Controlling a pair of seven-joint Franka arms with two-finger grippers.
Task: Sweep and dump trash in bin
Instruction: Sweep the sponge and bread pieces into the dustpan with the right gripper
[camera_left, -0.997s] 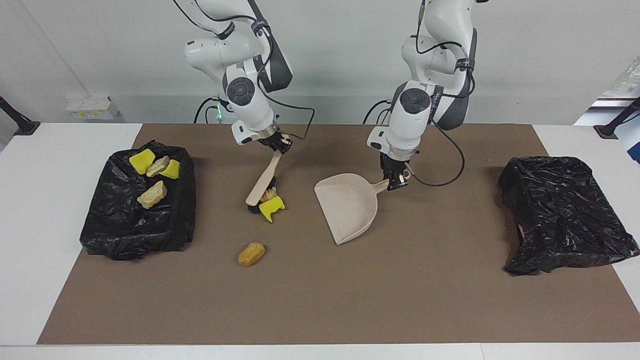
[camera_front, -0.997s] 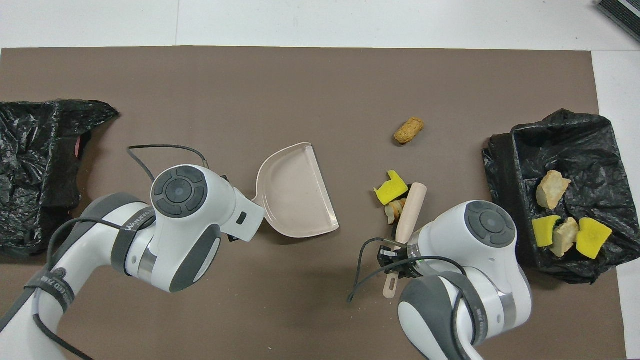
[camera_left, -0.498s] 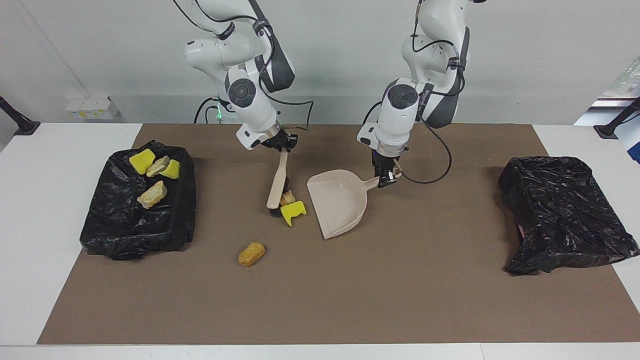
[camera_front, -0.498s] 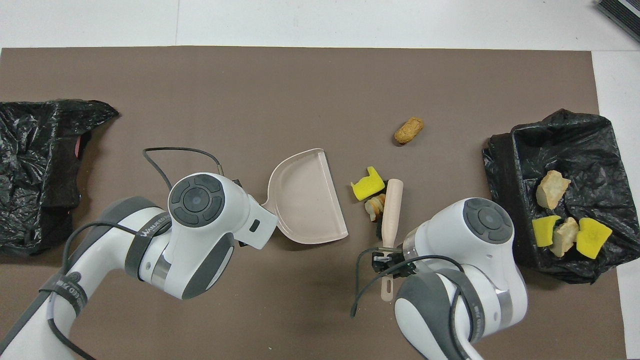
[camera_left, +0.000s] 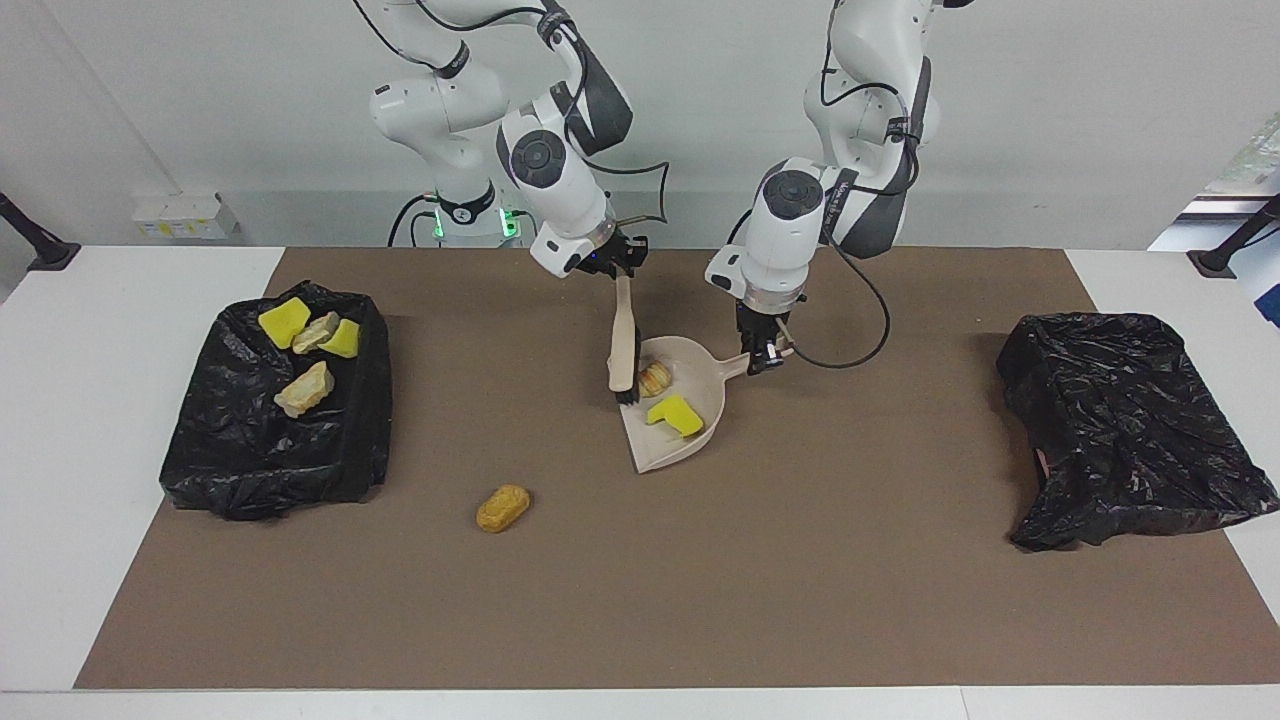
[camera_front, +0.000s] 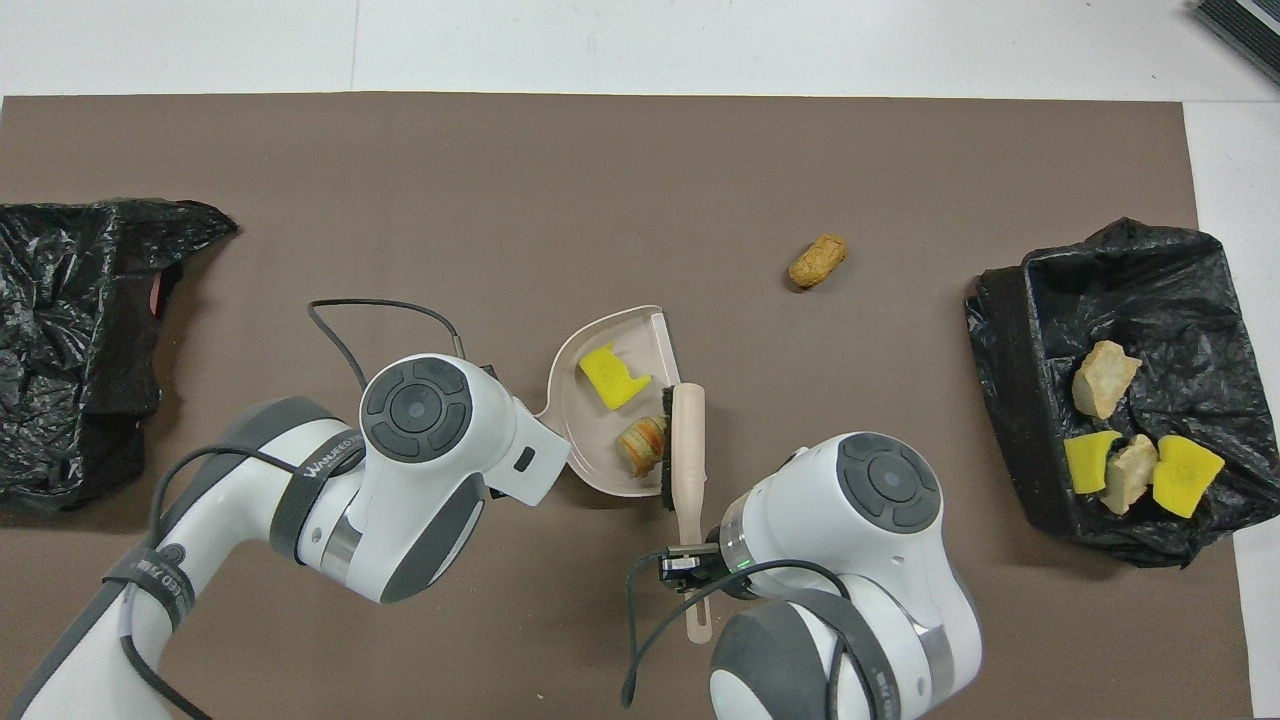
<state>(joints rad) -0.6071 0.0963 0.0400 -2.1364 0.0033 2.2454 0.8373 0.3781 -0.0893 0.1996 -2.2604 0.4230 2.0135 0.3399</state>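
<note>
Swept into the dustpan (camera_left: 690, 445): two trash lumps (camera_left: 675, 414); pincers grip brush (camera_left: 624, 340) and dustpan handle.

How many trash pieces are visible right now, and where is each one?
7: four in the open bin at the right arm's end, two in the dustpan, one tan lump loose on the mat. More may hide in the bags.
</note>
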